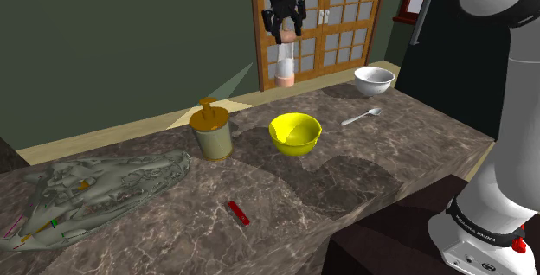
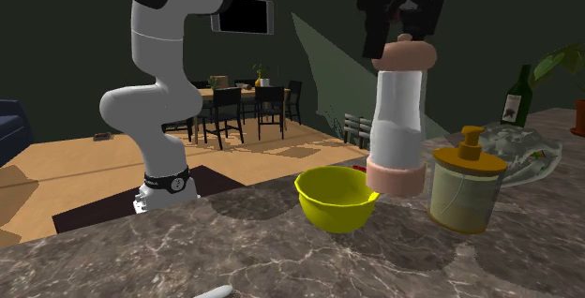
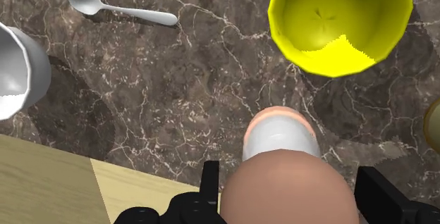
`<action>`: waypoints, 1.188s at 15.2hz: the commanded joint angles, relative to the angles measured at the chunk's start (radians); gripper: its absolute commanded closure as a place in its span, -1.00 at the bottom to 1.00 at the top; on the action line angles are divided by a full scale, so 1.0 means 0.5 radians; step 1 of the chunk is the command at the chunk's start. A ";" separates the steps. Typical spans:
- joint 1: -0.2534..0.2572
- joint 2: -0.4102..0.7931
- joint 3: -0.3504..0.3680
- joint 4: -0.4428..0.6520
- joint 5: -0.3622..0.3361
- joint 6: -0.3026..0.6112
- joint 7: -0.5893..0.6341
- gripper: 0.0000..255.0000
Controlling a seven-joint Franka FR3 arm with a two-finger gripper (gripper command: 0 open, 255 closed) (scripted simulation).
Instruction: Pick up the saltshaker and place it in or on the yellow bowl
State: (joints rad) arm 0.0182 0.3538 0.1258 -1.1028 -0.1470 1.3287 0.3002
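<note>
One black claw [image 1: 285, 28] clasps the cylindrical saltshaker [image 1: 286, 59] by its rounded pink cap, high above the marbled counter [image 1: 381, 165]

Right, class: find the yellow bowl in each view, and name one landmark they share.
Shoulder view: yellow bowl mid-counter, right of the lidded jar.
Second exterior view: yellow bowl lower centre, left of that jar.
Wrist view: yellow bowl at upper right, the saltshaker at bottom centre.
Shared landmark: the saltshaker.

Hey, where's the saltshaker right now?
In the shoulder view the saltshaker hangs at top centre, clasped upright in the end effector, clear of the dark counter and not yet over the yellow bowl.
</note>
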 commanded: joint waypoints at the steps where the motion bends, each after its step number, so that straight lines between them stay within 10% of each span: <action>1: 0.024 -0.111 0.018 -0.106 0.013 -0.009 0.047 1.00; 18: 0.178 -0.782 0.157 -0.884 0.153 0.076 0.378 1.00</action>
State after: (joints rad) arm 0.1074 -0.0310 0.2047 -1.5239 -0.0719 1.3518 0.4884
